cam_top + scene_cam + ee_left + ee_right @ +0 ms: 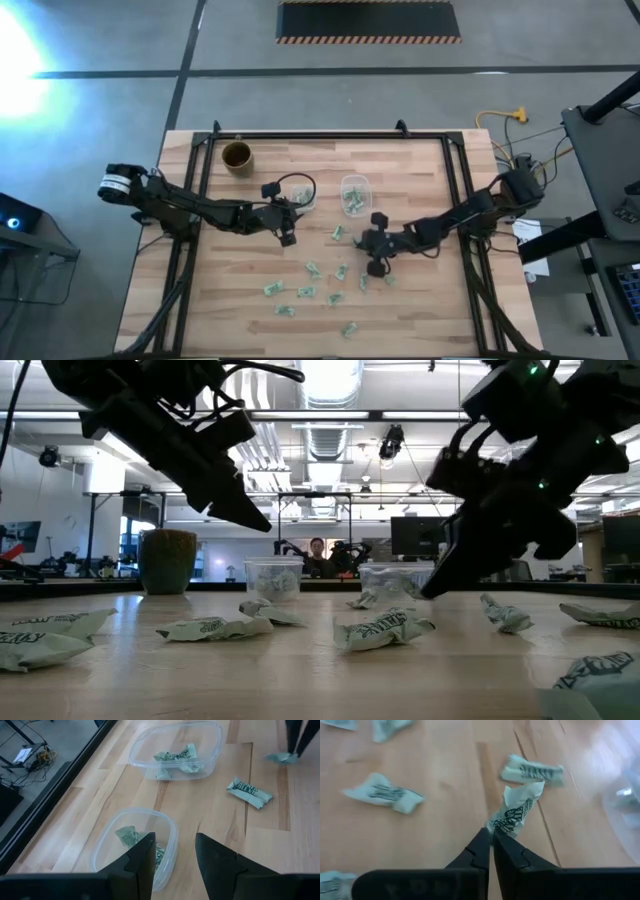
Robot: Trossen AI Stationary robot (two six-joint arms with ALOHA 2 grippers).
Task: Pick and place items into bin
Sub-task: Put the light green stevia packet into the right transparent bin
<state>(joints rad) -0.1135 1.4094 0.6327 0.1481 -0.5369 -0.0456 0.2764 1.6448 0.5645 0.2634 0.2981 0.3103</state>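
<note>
Several small green-and-white wrappers [312, 282] lie loose on the wooden table's near half; they also show in the low view [385, 630]. Two clear tubs stand mid-table, the left tub [301, 198] and the right tub [353, 190], each with wrappers in it [176, 759]. My left gripper [174, 854] is open and empty, its fingers over the left tub's [134, 845] near rim. My right gripper [491, 836] is shut on one wrapper [516, 811] just near of the right tub; it also shows in the left wrist view [280, 757]. My right gripper pinches one end of the wrapper [498, 824] between its two fingertips. The fingers slant down at it from the table's right side. The rest of the wrapper sticks out ahead of the fingertips, low over the wood; whether it is clear of the table I cannot tell.
A brown round cup [237, 157] stands at the far left of the table. One wrapper [249, 793] lies between the two grippers, near the tubs. It lies just left of the held one. A black frame rail [330, 136] runs along the table's far edge and sides.
</note>
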